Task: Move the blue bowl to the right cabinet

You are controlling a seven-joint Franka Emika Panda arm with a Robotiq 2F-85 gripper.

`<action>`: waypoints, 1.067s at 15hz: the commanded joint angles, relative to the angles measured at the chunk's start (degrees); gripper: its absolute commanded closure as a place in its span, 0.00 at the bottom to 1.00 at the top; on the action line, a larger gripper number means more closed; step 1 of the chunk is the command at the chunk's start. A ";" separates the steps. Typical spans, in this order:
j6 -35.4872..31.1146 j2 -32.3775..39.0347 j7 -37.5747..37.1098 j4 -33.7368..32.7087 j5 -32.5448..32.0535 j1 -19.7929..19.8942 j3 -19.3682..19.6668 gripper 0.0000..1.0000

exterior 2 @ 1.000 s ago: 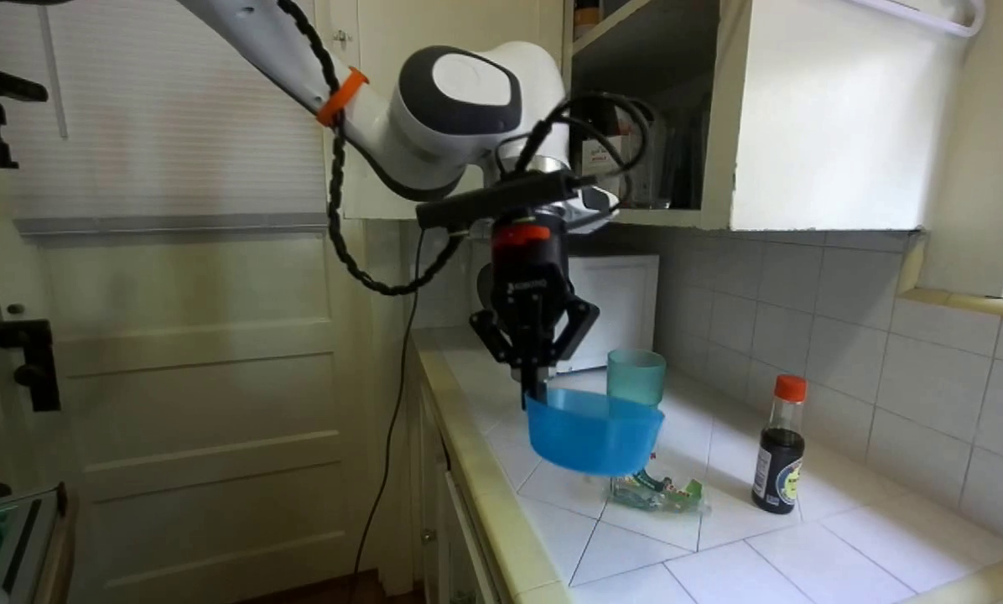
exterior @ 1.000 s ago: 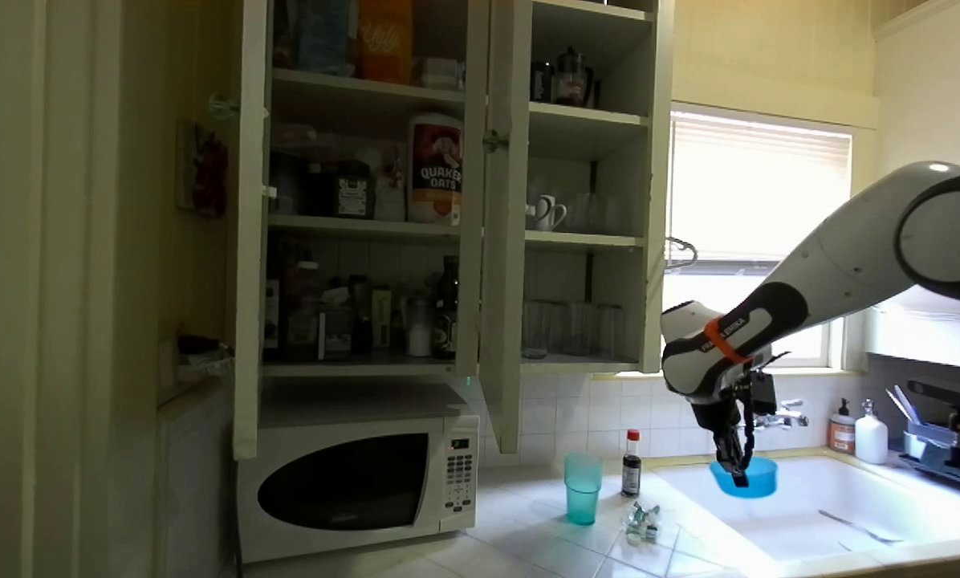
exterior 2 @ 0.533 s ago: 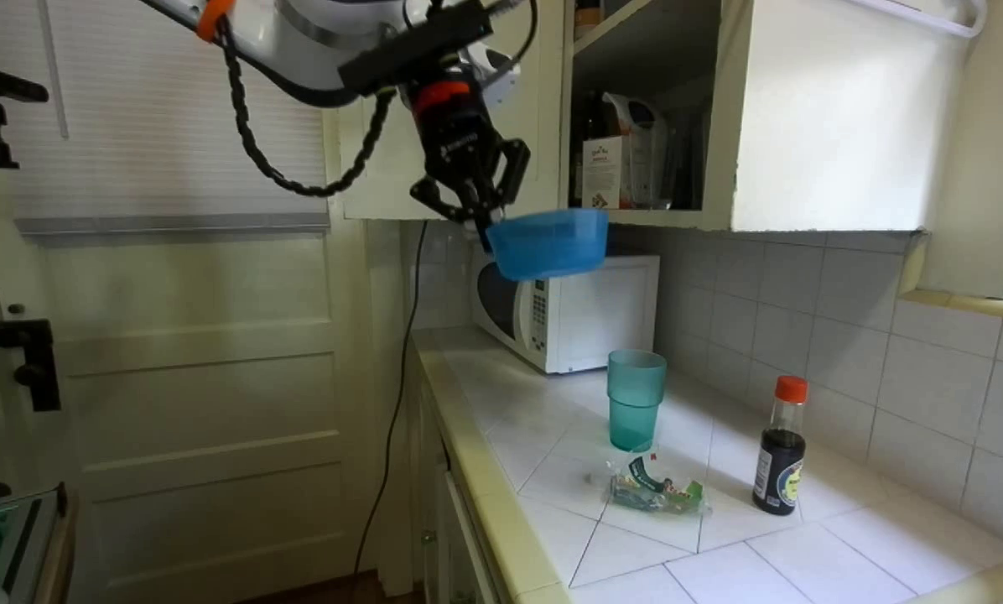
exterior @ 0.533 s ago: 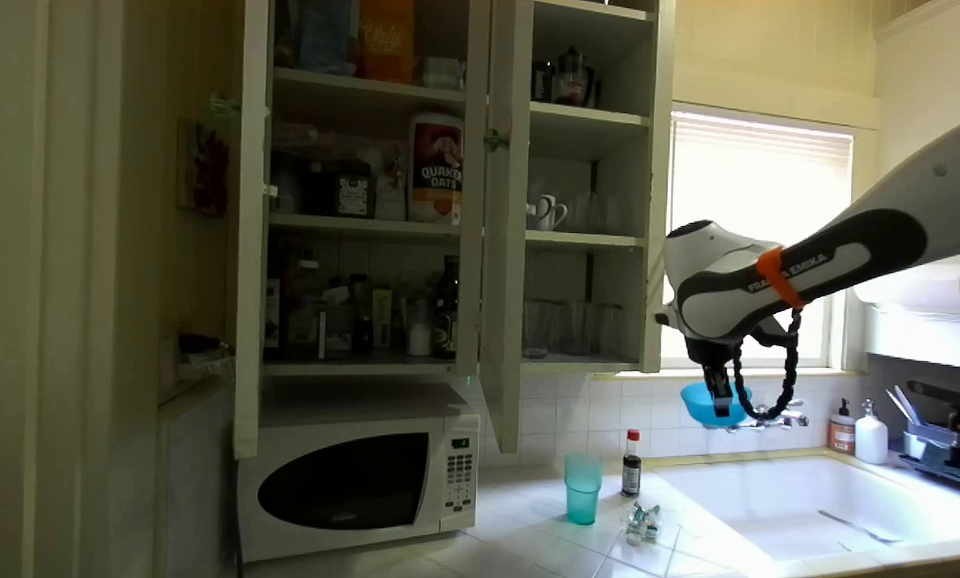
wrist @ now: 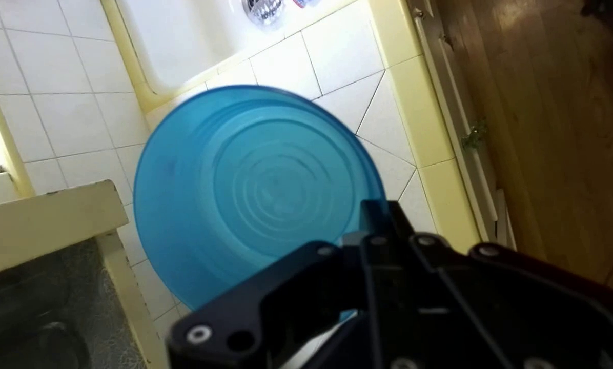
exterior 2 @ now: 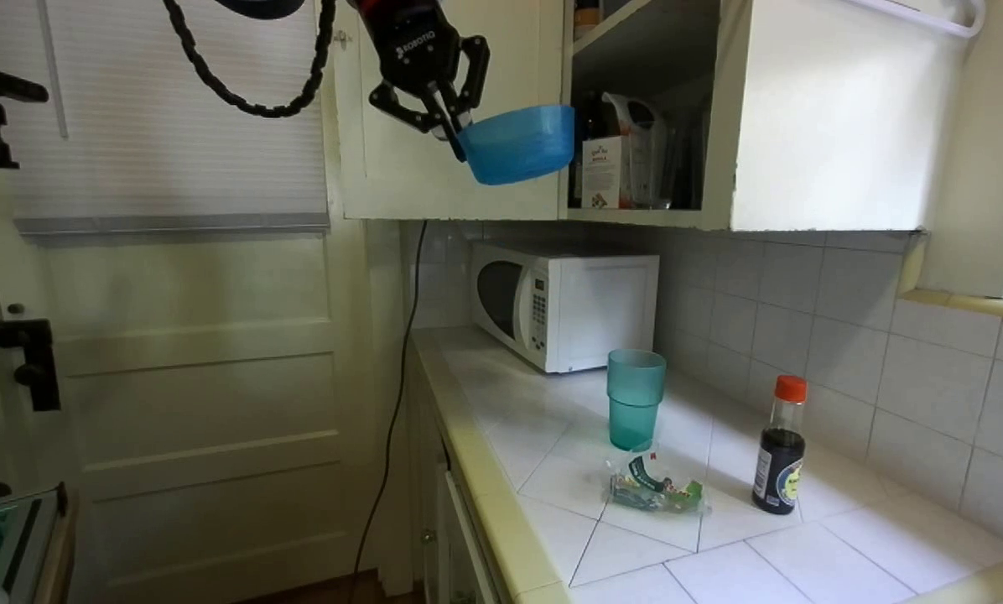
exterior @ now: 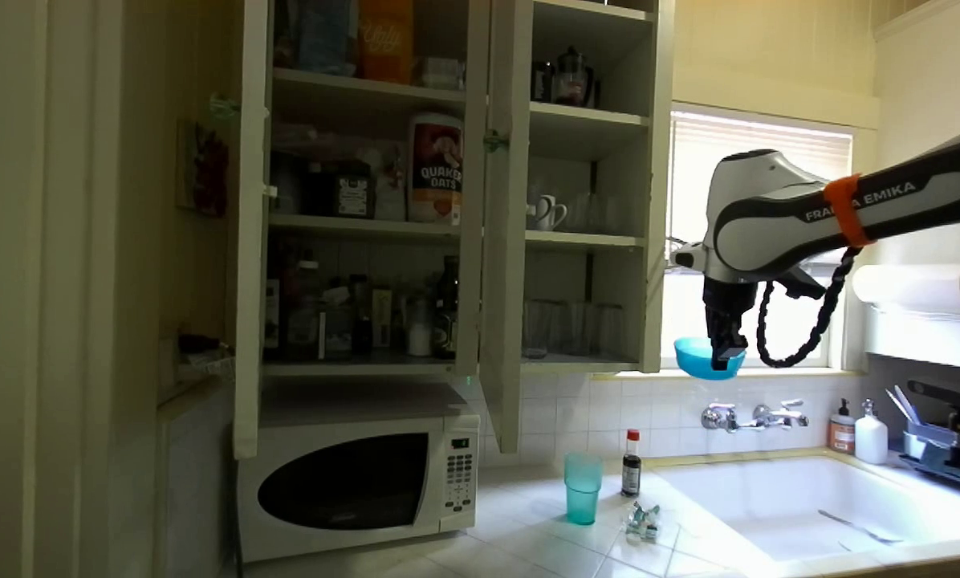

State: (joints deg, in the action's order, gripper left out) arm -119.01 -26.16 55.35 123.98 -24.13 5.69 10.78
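The blue bowl hangs in the air by its rim, in an exterior view [exterior: 695, 360] in front of the window's lower edge. It also shows in an exterior view [exterior 2: 520, 149], slightly tilted. In the wrist view the bowl [wrist: 281, 174] looks empty. My gripper [exterior 2: 458, 144] is shut on one side of its rim; the fingertips also show in the wrist view [wrist: 386, 212]. The right cabinet [exterior: 584, 239] stands open, with clear glasses on its lower shelves. The bowl is to its right, near the height of the bottom shelf. Its outer side wall shows in an exterior view [exterior 2: 837, 109].
An open cabinet door [exterior: 504, 241] juts out at the left of the right cabinet. Below are a teal cup [exterior: 583, 490], a red-capped bottle [exterior: 632, 466], a plastic packet [exterior 2: 652, 491] and a microwave [exterior 2: 602, 310]. The sink [exterior: 769, 514] lies to the right.
My gripper and the bowl have risen from low over the sink and counter to about the cabinet's bottom level. The arm has swung, and the bowl stays held throughout.
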 commanded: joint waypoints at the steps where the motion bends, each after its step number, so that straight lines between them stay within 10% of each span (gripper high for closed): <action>1: 0.09 1.78 0.71 -1.97 -0.14 -0.23 0.21 0.99; 16: 14.84 29.94 16.97 -36.90 4.52 -0.73 -2.78 0.99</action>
State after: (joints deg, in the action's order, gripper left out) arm -108.10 -1.71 71.43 94.70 -19.19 4.35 8.95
